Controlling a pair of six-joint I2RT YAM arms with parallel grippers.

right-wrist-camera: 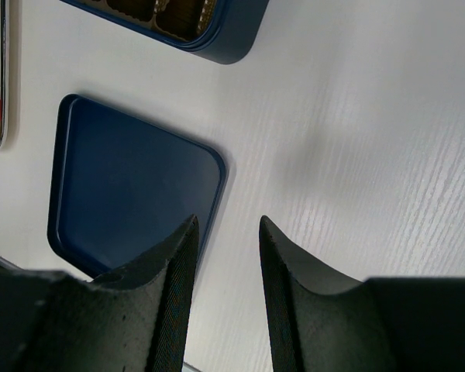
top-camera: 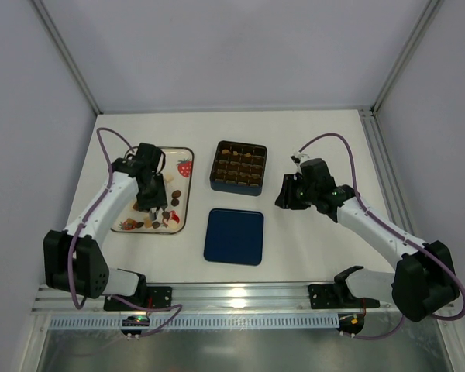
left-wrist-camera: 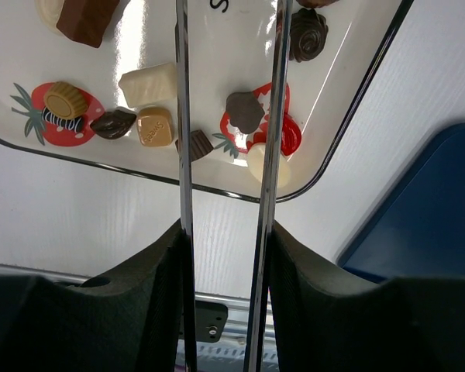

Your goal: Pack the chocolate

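Tray at the left of the table, white, dark-rimmed, with red strawberry prints. Chocolate scattered mostly over its near half: dark, tan and cream pieces, lying loose, some on the prints. Left gripper well above the tray's near half, pointing down; jaws spread, with a thin bright metal strip along the inner face of each. Between the strips, one dark piece flat on the tray, apart from the left strip and close to the right one. Small dark square right against the left strip; cream round partly hidden behind the right strip. Nothing pinched. Next over, mid-table, blue box with a brown grid insert, just right of the tray's far end — cell contents too small to tell. Nearer than the box and apart from it, flat blue lid, beside the tray's near corner. Furthest right, right gripper above bare table just right of the lid — jaws parted, holding nothing.
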